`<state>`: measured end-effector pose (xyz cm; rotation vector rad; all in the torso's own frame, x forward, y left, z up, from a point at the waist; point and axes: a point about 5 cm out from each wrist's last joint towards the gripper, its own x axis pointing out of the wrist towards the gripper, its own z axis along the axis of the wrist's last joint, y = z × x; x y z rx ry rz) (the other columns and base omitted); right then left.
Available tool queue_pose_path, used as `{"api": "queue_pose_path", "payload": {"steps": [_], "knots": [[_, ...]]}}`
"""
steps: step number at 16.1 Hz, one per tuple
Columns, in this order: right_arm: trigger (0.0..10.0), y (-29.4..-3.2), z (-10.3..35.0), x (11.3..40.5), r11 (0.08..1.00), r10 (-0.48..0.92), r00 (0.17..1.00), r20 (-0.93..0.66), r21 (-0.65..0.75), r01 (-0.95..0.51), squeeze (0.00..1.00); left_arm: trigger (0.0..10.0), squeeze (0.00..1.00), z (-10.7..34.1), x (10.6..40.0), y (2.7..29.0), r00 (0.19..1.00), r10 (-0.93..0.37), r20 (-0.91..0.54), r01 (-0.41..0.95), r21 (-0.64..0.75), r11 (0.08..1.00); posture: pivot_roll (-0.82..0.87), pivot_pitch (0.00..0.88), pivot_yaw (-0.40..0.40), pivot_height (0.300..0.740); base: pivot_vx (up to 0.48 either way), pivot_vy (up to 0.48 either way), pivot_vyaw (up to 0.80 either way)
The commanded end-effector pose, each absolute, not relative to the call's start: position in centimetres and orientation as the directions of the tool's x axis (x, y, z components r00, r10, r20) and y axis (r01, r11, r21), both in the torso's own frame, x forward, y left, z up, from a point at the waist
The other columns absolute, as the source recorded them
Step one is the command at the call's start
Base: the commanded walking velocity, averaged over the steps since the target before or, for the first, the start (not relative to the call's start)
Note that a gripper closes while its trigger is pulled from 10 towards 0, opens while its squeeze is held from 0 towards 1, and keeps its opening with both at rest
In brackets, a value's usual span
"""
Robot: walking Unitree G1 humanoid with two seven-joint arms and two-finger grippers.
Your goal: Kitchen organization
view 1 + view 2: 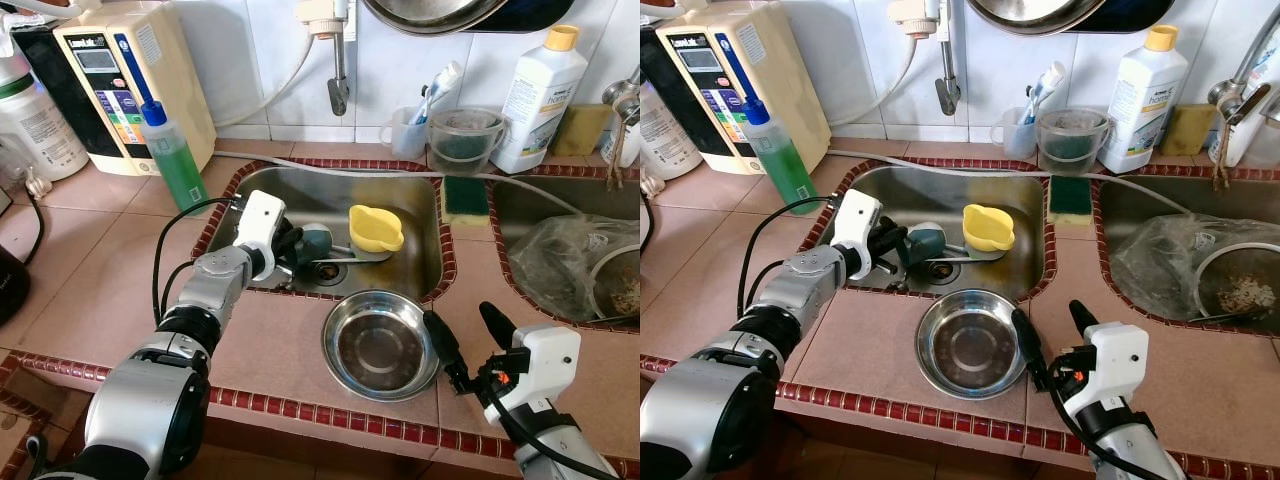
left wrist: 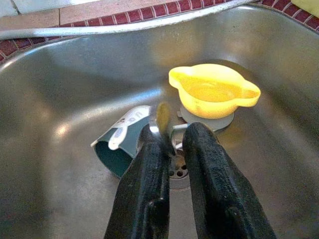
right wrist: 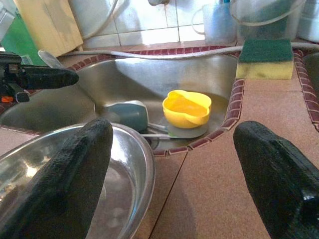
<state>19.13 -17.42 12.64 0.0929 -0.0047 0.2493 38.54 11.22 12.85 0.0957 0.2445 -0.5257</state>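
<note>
My left gripper reaches into the steel sink, shut on a thin metal spoon whose bowl sticks up between the fingers. Just beyond its tips a teal cup lies on its side by the drain. A yellow cup stands upright on a grey lid to the right of it. A steel bowl sits on the counter in front of the sink. My right gripper is open at the bowl's right rim, with one finger over the rim and the other over the tiles.
A green soap bottle and a cream water purifier stand at the left of the sink. A sponge lies on the divider. The right basin holds a plastic bag and a strainer. The tap hangs over the sink.
</note>
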Motion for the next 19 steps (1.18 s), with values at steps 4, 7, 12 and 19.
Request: {"api": "queue_pose_path", "payload": {"steps": [4,7,12,19], "knots": [[10.0,-17.0,12.8,19.4,0.959,0.267,0.963,0.027,0.090,-0.268,0.00,10.0,1.00,13.2,38.8,11.5,0.837,-0.485,-0.255,0.506,0.021,0.862,-0.29,0.035,0.130,0.740,0.000,0.000,0.00],[10.0,-16.8,12.8,19.6,0.957,0.271,0.962,0.033,0.093,-0.273,0.00,10.0,1.00,13.4,38.8,11.6,0.836,-0.490,-0.245,0.509,0.017,0.860,-0.27,0.036,0.127,0.740,0.000,0.000,0.00],[10.0,-16.4,12.8,20.3,0.953,0.284,0.958,0.045,0.097,-0.287,0.00,10.0,1.00,14.4,39.0,12.4,0.838,-0.506,-0.201,0.520,0.019,0.854,-0.24,0.037,0.120,0.740,0.000,0.000,0.00],[10.0,-16.2,13.2,22.5,0.955,0.291,0.955,0.063,0.036,-0.294,0.00,10.0,0.00,15.5,36.9,13.8,0.778,-0.623,-0.085,0.629,0.108,0.770,-0.19,0.035,0.088,0.740,0.000,0.000,0.00]]}}
